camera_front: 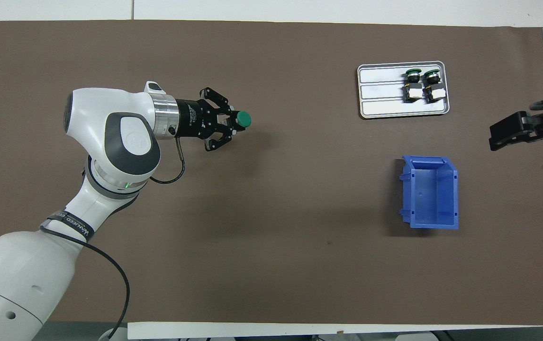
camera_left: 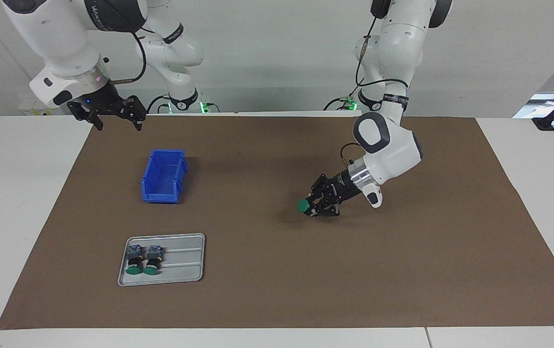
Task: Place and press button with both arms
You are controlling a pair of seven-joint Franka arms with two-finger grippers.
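1. My left gripper [camera_left: 316, 207] is low over the bare brown mat [camera_left: 277, 290], about mid-table toward the left arm's end, with the wrist tilted so the fingers point sideways toward the right arm's end.
2. It is clenched on the button [camera_left: 303, 206]: I see the fingers closed around the body, and the green cap sticks out just past the fingertips, facing the right arm's end.
3. From overhead, the same button [camera_front: 242, 119] sits at the very tip of the left gripper [camera_front: 226, 124], cap outward, body hidden between the fingers.
4. The button is held clear of the mat.
5. My right gripper [camera_left: 112, 113] waits raised over the mat's edge at the right arm's end, fingers spread and holding nothing.
6. The blue bin [camera_left: 163, 175] sits on the mat toward the right arm's end.
7. The grey tray [camera_left: 187, 263] lies farther from the robots than the bin and carries two more buttons [camera_left: 142, 259] lying side by side.
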